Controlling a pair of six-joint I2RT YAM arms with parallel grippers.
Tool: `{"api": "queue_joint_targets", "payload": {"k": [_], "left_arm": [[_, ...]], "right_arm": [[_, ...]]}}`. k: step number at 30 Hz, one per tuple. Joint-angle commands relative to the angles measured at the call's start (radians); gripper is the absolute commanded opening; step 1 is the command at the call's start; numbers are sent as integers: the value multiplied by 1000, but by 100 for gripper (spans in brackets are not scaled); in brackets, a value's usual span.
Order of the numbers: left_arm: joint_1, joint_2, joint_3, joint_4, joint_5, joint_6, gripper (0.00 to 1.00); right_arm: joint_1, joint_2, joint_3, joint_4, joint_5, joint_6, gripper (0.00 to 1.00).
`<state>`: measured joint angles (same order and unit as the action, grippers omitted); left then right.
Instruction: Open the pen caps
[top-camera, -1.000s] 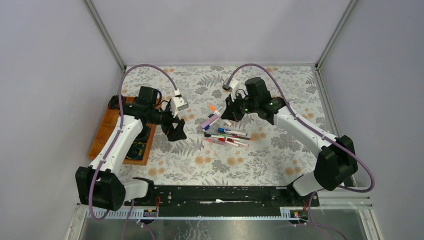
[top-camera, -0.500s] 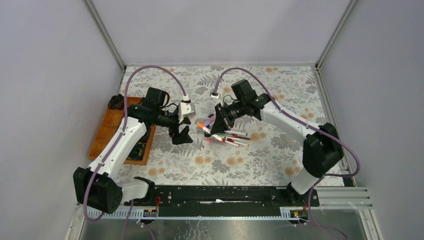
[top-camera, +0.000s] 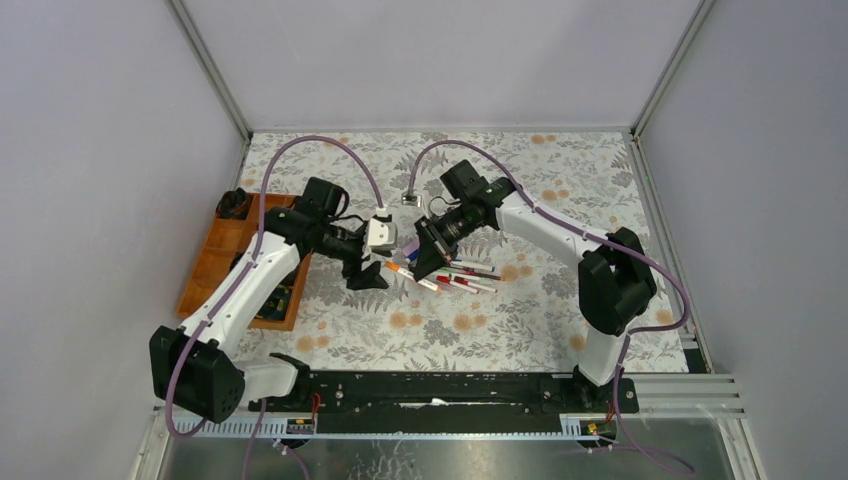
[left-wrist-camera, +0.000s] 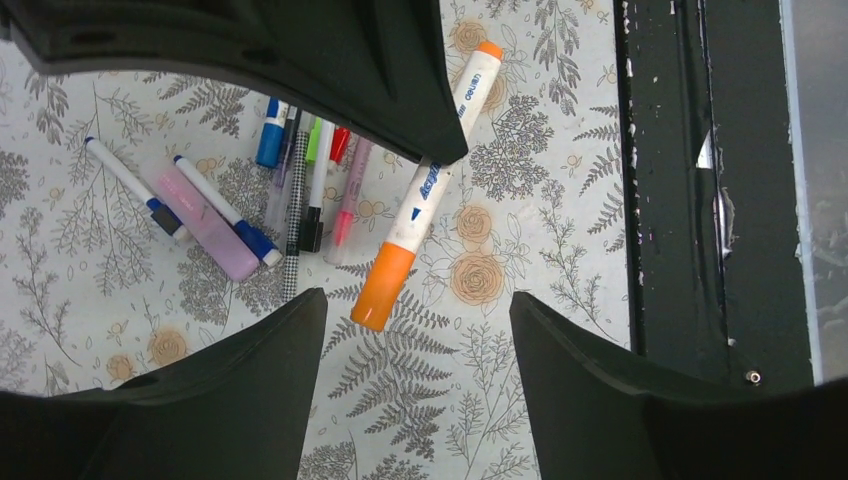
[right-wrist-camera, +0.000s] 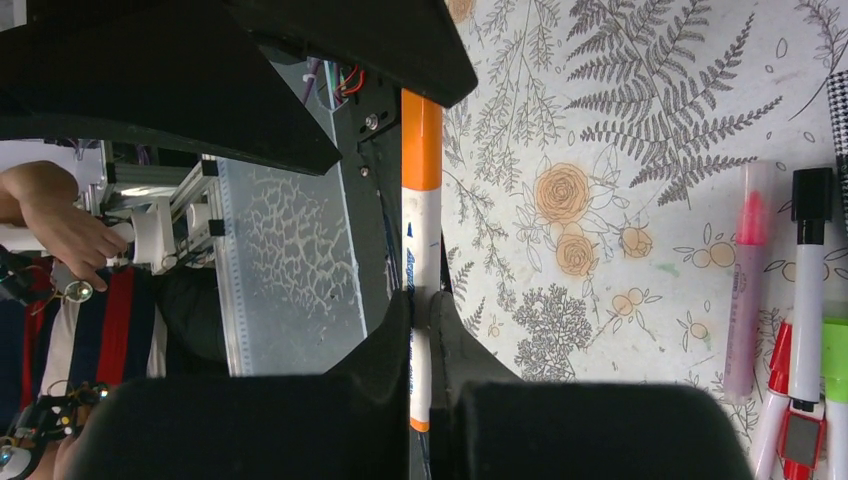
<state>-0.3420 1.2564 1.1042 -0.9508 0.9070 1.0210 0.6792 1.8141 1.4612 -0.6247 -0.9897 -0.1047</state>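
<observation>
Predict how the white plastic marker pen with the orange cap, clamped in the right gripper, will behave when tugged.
The white plastic marker pen looks stiff, so it should stay straight. Its smooth round barrel might slip or twist in the shut right gripper. The stubby orange cap, fully seated, probably pops off suddenly.

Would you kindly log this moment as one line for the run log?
right gripper: shut on pen | orange cap: on | left gripper: open, at cap | spare pens: on table
</observation>
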Motion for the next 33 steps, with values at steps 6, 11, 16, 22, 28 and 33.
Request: {"api": "queue_joint_targets", "payload": {"k": [6, 11, 16, 22, 28, 33], "left_arm": [[-51, 21, -9, -28, 18, 82, 44], [-85, 32, -30, -5, 8, 70, 34], [-104, 21, -59, 2, -31, 67, 32], [-14, -2, -92, 6, -87, 39, 53], [383, 123, 57, -266, 139, 180, 92], [463, 210, 102, -271, 98, 35, 99]], "right_arm": [[11, 30, 88, -65, -59, -13, 0], [11, 38, 100, -81, -65, -10, 0], [11, 27, 79, -84, -46, -13, 0], [12, -101, -132, 198, 308, 200, 18], [214, -354, -454, 494, 543, 126, 58], [438, -283, -439, 530, 595, 74, 59]]}}
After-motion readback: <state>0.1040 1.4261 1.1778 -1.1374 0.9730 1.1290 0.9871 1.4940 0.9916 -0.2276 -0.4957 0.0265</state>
